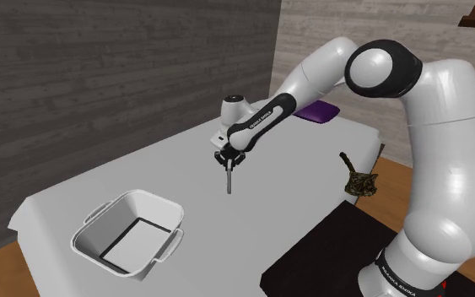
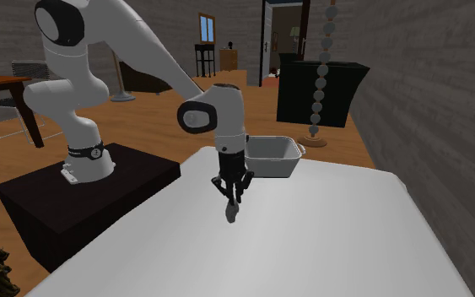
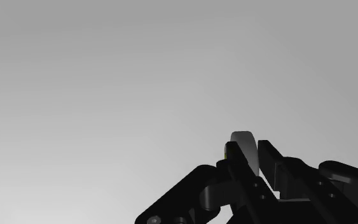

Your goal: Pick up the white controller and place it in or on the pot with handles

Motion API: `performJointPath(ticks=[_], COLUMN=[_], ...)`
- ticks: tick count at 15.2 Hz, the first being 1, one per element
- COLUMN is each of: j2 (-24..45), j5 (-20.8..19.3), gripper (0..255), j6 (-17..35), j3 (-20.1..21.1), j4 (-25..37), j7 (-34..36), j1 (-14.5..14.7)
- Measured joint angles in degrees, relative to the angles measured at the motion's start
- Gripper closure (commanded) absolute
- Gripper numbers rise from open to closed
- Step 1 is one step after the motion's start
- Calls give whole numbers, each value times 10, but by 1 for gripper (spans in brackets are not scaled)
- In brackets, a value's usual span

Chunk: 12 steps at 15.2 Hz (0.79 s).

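- Arm stretches over the table (image 1: 311,169), gripper (image 1: 228,169) pointing down, clenched on the white controller (image 1: 229,182).
- Shoulder view reveals the handled pot (image 1: 158,207) with its dark-edged light floor; second exterior view, its side.

The pot (image 1: 151,197) stands on the table (image 1: 311,169), controller (image 1: 228,180) hanging above.

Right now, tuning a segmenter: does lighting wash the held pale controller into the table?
Shoulder view: the thin grey controller in the black two-finger gripper stands out darker; second exterior view: likewise grey on the flat white tabletop; wrist view: only slightly darker.
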Motion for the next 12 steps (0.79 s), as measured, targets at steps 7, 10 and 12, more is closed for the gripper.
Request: performJointPath(ticks=[7, 10, 12], j2=[-40, -57, -64], j5=[21, 31, 36], gripper=[255, 255, 255], j6=[-38, -52, -65], j3=[16, 22, 26], j4=[-1, -2, 3], j7=[-15, -22, -28], j1=[-10, -15, -18])
